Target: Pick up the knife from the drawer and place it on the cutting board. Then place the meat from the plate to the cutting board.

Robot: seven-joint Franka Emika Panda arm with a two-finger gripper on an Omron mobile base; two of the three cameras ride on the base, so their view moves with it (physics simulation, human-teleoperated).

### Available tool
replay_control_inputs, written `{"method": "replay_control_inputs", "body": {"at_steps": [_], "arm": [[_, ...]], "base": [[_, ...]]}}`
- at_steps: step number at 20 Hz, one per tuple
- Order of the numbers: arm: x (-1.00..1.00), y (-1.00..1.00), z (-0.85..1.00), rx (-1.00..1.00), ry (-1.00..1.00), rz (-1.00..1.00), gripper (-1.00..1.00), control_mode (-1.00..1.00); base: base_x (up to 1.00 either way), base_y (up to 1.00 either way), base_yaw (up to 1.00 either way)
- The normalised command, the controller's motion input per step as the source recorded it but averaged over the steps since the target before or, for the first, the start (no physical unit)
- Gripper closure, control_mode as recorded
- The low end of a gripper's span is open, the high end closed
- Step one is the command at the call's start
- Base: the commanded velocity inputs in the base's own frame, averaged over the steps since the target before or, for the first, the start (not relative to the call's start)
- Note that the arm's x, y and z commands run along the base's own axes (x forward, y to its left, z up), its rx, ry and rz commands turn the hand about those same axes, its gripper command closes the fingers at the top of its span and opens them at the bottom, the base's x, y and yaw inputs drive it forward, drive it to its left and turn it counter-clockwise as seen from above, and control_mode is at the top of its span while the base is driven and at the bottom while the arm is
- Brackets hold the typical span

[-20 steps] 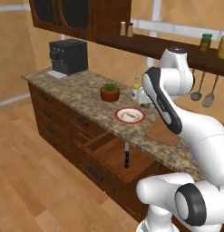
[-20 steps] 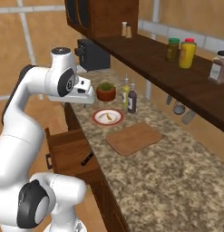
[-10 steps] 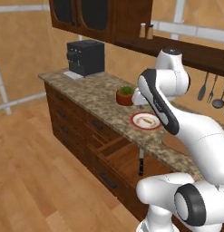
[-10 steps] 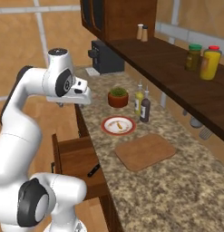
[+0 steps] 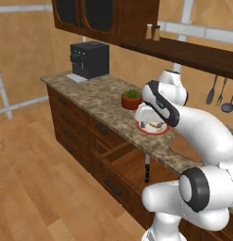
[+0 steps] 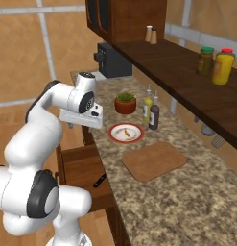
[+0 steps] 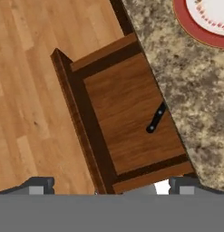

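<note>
Worktop: speckled stone, carrying everything below. Drawer: pulled open under the worktop's front edge. Cutting board: bare, lying just beside the plate. Plate: red-rimmed, holding the meat, a small piece that is probably soft and light. Gripper: above the drawer, jaws spread fully, holding nothing. Knife: lying flat in the drawer, by the side under the worktop; likely stiff, light and thin, best pinched across its black handle.

The white arm is arching up from the base and bending forward, its wrist pointing the gripper straight down, jaws spread wide and gripping nothing.
</note>
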Motion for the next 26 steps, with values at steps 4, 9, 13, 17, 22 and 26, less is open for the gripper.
{"method": "replay_control_inputs", "body": {"at_steps": [4, 9, 13, 17, 22, 26], "arm": [[0.0, 0.51, -1.0, -0.03, 0.0, 0.04, -1.0, -1.0], [0.0, 0.32, -0.92, -0.01, 0.0, 0.0, -1.0, -1.0], [0.08, 0.02, -0.79, 0.0, 0.1, 0.0, -1.0, -1.0], [0.1, 0.05, -0.85, 0.0, 0.21, 0.0, -1.0, -1.0], [0.02, 0.14, -0.87, 0.0, 0.19, 0.0, -1.0, -1.0], [0.02, 0.06, -0.65, 0.0, 0.1, 0.0, -1.0, -1.0]], "base": [[0.0, 0.0, 0.0], [0.0, 0.0, 0.0], [0.0, 0.0, 0.0], [0.0, 0.0, 0.0], [0.0, 0.0, 0.0], [0.0, 0.0, 0.0]]}}
